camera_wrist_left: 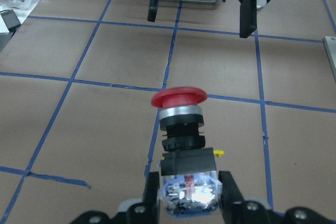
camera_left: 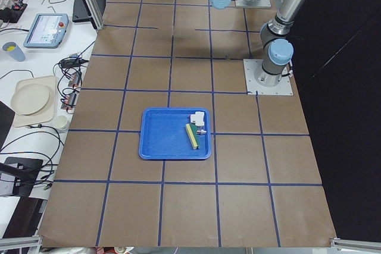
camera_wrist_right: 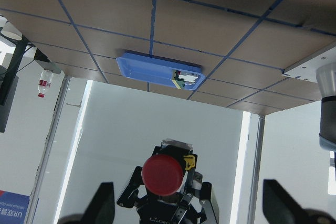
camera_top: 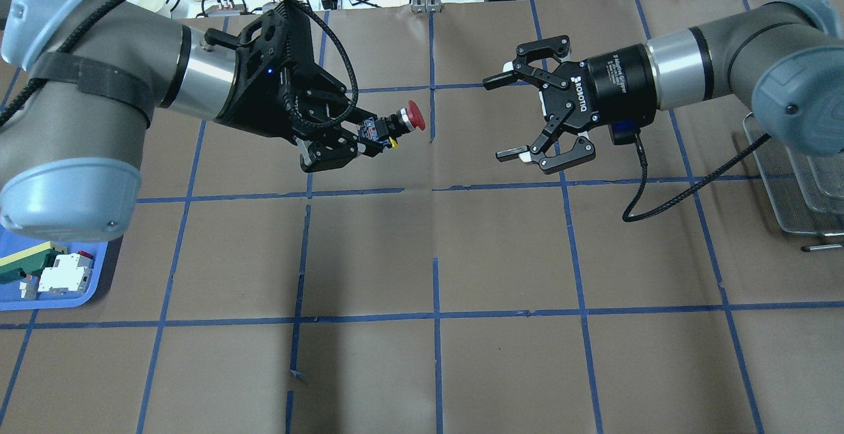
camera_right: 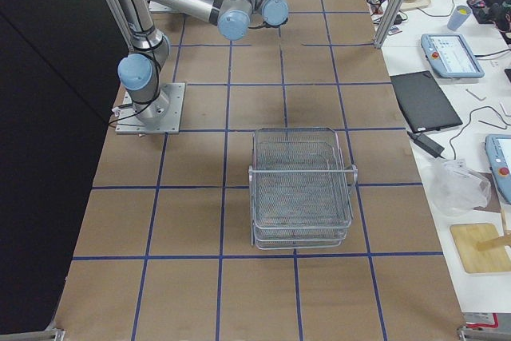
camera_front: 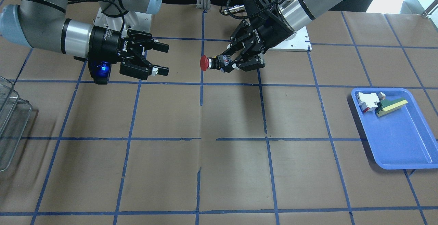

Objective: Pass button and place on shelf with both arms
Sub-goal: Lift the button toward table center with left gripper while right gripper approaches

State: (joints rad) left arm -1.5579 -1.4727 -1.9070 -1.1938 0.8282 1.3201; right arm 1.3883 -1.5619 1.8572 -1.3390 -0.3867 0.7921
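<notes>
My left gripper [camera_front: 226, 63] is shut on the base of the red mushroom-head button [camera_front: 204, 63] and holds it level above the table, red head toward my right gripper. It shows the same in the overhead view, gripper [camera_top: 369, 136] and button [camera_top: 413, 116]. My right gripper [camera_top: 504, 117] is open and empty, its jaws facing the button with a gap between them. The left wrist view shows the button [camera_wrist_left: 178, 99] with the open right fingers [camera_wrist_left: 247, 17] beyond it. The wire-mesh shelf [camera_right: 302, 189] stands on the table at my right end.
A blue tray [camera_front: 400, 143] at my left end holds a white-and-red block [camera_front: 368, 101] and a green-and-yellow wedge [camera_front: 391, 106]. The shelf's edge [camera_top: 791, 177] lies under my right arm. The brown table has blue tape lines. Cables and devices lie beyond the far edge.
</notes>
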